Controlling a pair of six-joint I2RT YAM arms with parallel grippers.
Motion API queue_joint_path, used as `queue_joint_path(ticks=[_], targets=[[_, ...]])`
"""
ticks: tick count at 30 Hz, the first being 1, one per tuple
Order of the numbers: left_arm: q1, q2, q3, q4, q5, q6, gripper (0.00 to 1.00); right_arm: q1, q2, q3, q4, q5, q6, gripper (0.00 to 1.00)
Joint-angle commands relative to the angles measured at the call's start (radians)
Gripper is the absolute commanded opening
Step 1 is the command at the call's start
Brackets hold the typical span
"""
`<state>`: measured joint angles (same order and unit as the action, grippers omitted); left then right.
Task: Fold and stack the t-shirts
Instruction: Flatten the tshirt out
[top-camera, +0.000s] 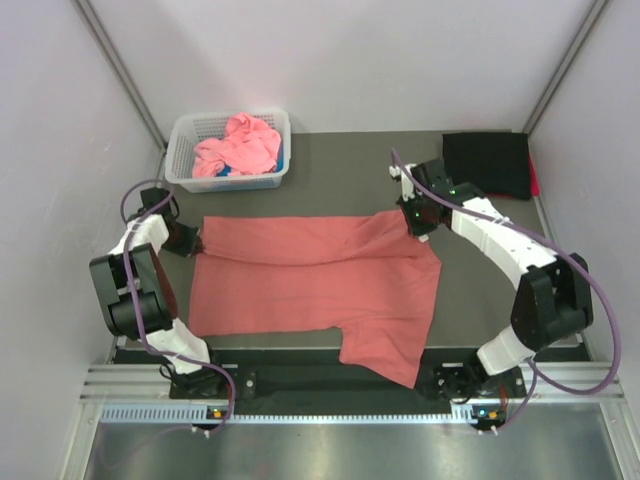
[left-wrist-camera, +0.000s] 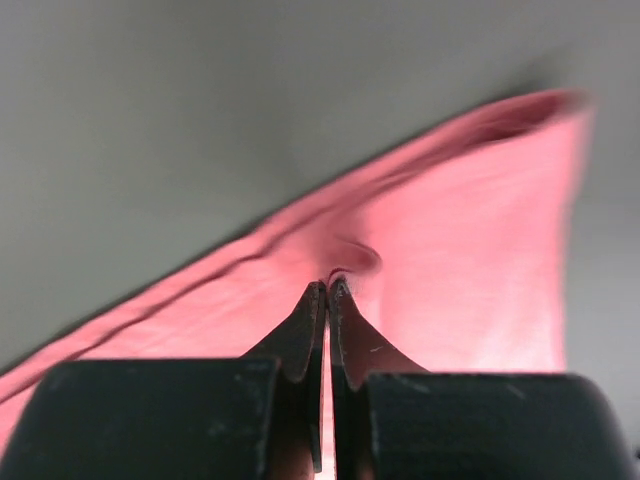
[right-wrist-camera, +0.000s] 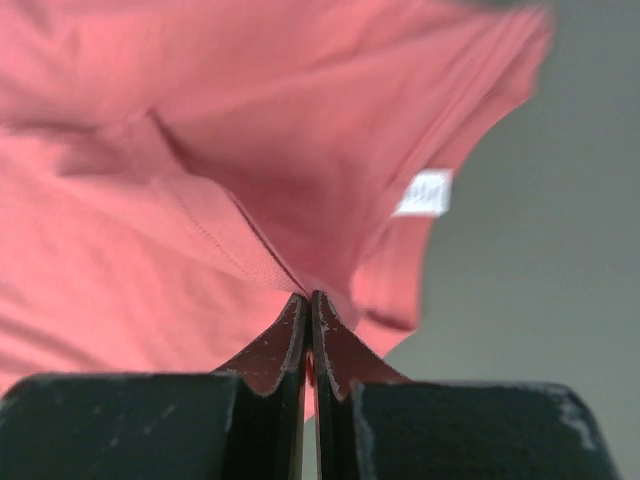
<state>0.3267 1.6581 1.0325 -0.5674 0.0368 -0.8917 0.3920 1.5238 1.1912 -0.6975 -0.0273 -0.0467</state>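
A salmon-red t-shirt (top-camera: 310, 280) lies spread across the dark table, one sleeve hanging over the near edge. My left gripper (top-camera: 192, 240) is at the shirt's far left corner and is shut on the cloth (left-wrist-camera: 420, 250); the fabric puckers at its tips (left-wrist-camera: 328, 285). At the shirt's far right edge my right gripper (top-camera: 415, 222) is shut on the cloth by the collar, whose white label (right-wrist-camera: 423, 192) shows past its tips (right-wrist-camera: 308, 296). A black t-shirt (top-camera: 487, 165) lies folded at the back right. Pink t-shirts (top-camera: 238, 146) are heaped in the basket.
The white lattice basket (top-camera: 180, 150) stands at the back left and holds something blue beside the pink heap. A red edge (top-camera: 533, 178) peeks from under the black shirt. Grey walls close in both sides. A metal rail (top-camera: 340, 385) runs along the near edge.
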Motion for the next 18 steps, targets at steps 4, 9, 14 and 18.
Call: queue_joint_path(ticks=[4,9,14,18], targets=[[0.000,0.002,0.152,0.126,0.098,-0.010,0.00,0.004,0.110,0.246,0.088,0.222,-0.159,0.00],[0.000,0.080,0.259,0.169,0.184,-0.026,0.00,0.004,0.170,0.329,0.193,0.283,-0.218,0.00],[0.002,0.129,0.328,0.259,0.239,-0.010,0.00,0.002,0.228,0.387,0.331,0.309,-0.281,0.00],[0.000,0.173,0.350,0.358,0.296,-0.003,0.00,0.002,0.275,0.396,0.424,0.322,-0.343,0.00]])
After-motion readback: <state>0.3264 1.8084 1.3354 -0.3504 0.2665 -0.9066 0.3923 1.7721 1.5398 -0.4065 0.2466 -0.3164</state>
